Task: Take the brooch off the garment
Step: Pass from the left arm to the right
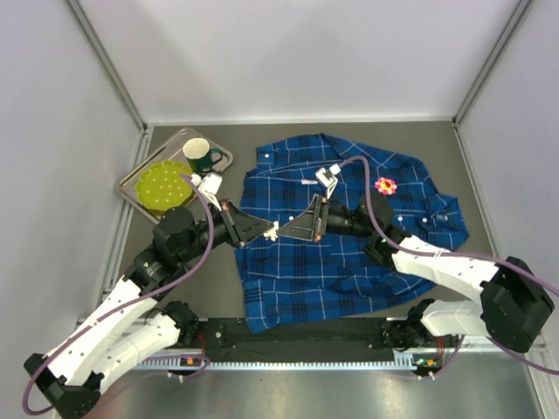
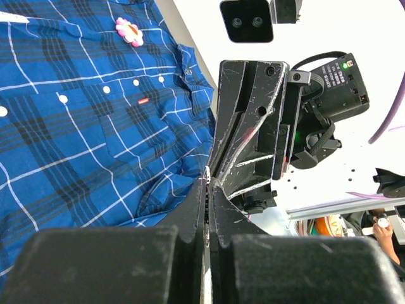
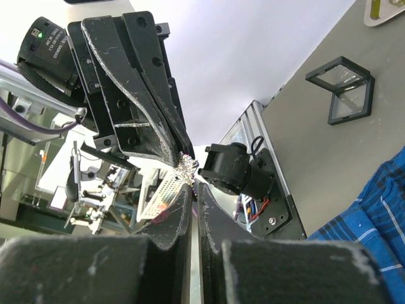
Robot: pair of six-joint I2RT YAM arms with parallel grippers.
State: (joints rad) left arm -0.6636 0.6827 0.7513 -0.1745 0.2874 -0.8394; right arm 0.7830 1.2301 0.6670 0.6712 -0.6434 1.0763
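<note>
The blue plaid shirt (image 1: 349, 253) lies spread on the table, and also shows in the left wrist view (image 2: 76, 126). Both grippers meet tip to tip above its left edge. A small glittery silver brooch (image 3: 187, 166) sits pinched where the tips meet, and shows as a white speck in the top view (image 1: 272, 232). My left gripper (image 1: 265, 233) is shut on it from the left, and my right gripper (image 1: 285, 230) is shut on it from the right. A pink flower brooch (image 1: 385, 185) stays pinned on the shirt's far right chest, also seen from the left wrist (image 2: 129, 30).
A metal tray (image 1: 140, 196) at the back left holds a green plate (image 1: 162, 184) and a dark green mug (image 1: 201, 155). A small clear box with a black frame (image 3: 342, 88) lies on the table left of the shirt. Walls close in the sides.
</note>
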